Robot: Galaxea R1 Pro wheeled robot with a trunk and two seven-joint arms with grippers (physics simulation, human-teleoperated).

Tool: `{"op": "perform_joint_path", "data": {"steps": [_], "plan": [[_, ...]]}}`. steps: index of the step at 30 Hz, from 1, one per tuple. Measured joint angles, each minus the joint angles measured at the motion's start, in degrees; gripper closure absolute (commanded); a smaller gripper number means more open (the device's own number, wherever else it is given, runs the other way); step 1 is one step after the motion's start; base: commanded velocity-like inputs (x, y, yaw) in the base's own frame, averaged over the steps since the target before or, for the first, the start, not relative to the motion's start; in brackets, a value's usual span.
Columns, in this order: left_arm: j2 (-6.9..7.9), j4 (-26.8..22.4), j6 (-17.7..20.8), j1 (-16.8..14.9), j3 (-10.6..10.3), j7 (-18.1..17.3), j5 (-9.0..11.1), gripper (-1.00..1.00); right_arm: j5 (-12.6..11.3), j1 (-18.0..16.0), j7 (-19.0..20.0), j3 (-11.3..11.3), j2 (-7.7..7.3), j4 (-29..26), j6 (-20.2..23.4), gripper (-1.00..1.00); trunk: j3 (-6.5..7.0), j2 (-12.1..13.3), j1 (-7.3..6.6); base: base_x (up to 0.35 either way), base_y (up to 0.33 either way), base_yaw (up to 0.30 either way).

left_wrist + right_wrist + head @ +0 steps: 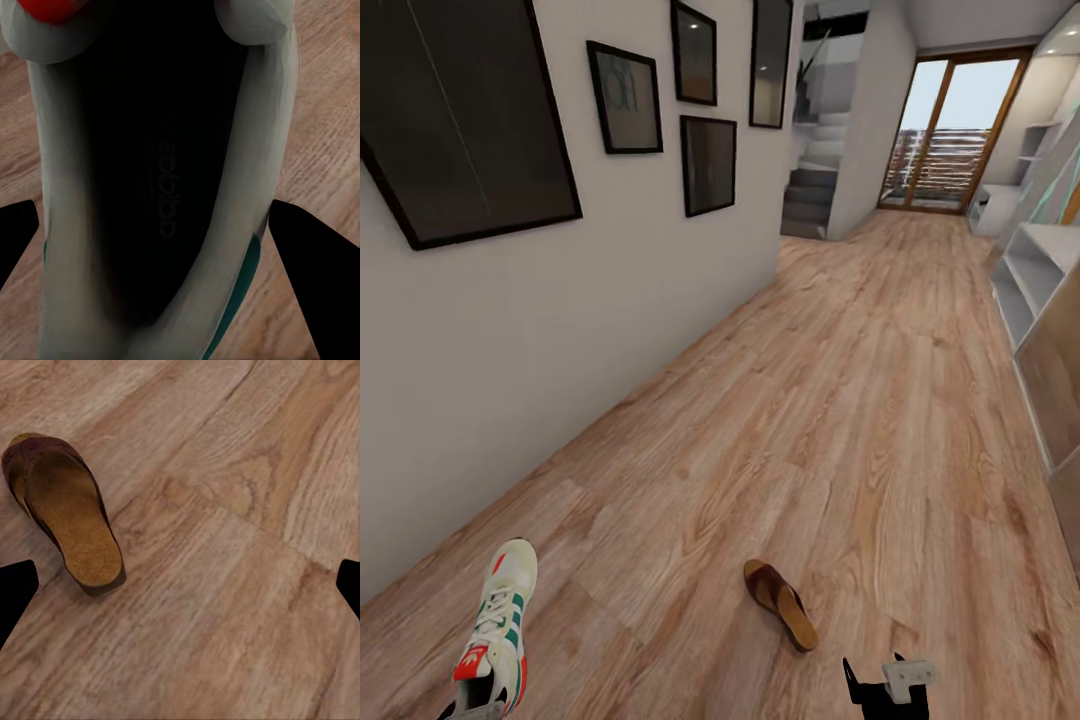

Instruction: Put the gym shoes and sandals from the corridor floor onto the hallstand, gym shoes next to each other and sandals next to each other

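One gym shoe (498, 625), cream with green stripes and a red tongue patch, is at the lower left of the head view, toe pointing away. My left gripper (154, 210) straddles its heel, the dark fingers (315, 270) pressed against both sides of the gym shoe (157, 187). A brown sandal (781, 603) with a tan insole lies flat on the corridor floor (840, 400). My right gripper (882, 682) hovers open just right of the sandal (64, 514), with the sandal's heel near the left finger and bare planks over the rest of the gap between its fingers (15, 592).
A white wall with dark framed pictures (460, 110) runs along the left. Pale shelving (1030, 270) lines the right wall; I cannot tell whether it is the hallstand. Stairs (810, 195) and a glass door (955, 130) close the far end.
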Motion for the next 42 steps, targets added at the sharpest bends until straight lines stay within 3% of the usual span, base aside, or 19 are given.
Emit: {"op": "perform_joint_path", "data": {"steps": [18, 42], "plan": [[0.0, 0.0, 0.1, 0.0, 0.1, 0.0, 0.0, 1.0, 0.0, 0.0, 0.0, 0.0, -0.03, 0.0, 0.0, -1.0, 0.0, 0.0, 0.0, 0.0, -0.007, 0.037], [0.0, 0.0, 0.1, 0.0, 0.1, 0.0, 0.0, 1.0, 0.0, 0.0, 0.0, 0.0, -0.03, -0.1, 0.0, -1.0, 0.0, 0.0, 0.0, 0.0, 0.0, 0.216]]}}
